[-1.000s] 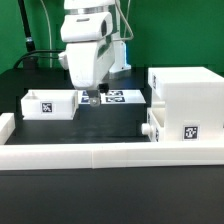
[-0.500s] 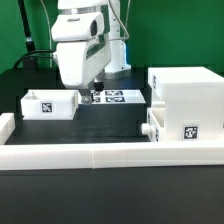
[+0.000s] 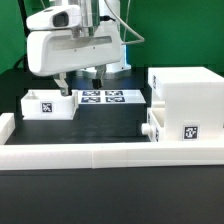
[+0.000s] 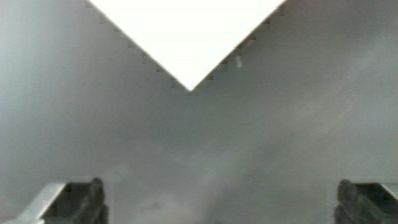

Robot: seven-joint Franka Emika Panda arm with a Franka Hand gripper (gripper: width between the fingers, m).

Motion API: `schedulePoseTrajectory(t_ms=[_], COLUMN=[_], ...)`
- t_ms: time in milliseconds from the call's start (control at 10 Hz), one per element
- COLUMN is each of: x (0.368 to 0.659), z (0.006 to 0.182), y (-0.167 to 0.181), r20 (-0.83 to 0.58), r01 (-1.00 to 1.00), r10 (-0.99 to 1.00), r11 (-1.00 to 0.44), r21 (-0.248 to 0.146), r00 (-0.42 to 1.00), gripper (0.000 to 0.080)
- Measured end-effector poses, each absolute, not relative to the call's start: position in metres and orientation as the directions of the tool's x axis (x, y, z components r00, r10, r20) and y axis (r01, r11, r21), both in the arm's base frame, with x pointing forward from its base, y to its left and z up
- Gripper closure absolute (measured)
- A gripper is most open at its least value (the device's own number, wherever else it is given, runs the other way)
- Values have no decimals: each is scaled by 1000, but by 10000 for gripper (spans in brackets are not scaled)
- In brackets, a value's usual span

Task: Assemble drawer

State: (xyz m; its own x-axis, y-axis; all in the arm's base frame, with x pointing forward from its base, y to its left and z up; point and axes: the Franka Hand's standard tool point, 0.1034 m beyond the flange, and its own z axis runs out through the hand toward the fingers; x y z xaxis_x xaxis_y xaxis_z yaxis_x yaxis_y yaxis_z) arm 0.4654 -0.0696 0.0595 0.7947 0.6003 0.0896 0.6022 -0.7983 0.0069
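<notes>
The large white drawer housing (image 3: 186, 98) stands at the exterior view's right, with a tag on its front. A small tray with a knob (image 3: 152, 130) sits low at the housing's left side. The other small tray (image 3: 48, 104), tagged, lies at the exterior view's left. My gripper (image 3: 80, 84) hangs above the table between that tray and the marker board, just right of the tray. It is open and empty. In the wrist view the gripper (image 4: 222, 205) shows two dark fingertips (image 4: 71, 200) far apart over grey blur, with a white pointed corner (image 4: 189, 40) that I cannot identify.
The marker board (image 3: 108, 97) lies flat behind the gripper. A long low white wall (image 3: 110, 155) edges the table's front, with a short end piece at the left (image 3: 6, 125). The table top is black. A green backdrop and cables stand behind the arm.
The gripper has risen and shifted toward the exterior view's left, and the hand has turned so its broad side faces the camera. The drawer parts have not moved.
</notes>
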Motion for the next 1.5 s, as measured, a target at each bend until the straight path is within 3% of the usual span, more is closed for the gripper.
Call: schedulePoseTrajectory(t_ms=[400,700,1000,1500], x=[466,462,447,442], z=[58,62,56,52], y=[-68,-70,-77,-75], r20=[90,98,88,62], r01=[432,120,-65,-68], r10=[429,117,-69,-71], r11=[-901,-992,-997,-996], r21=[-18,-26,-46,-51], r00=[899,988,994,996], gripper=[151,151,151,151])
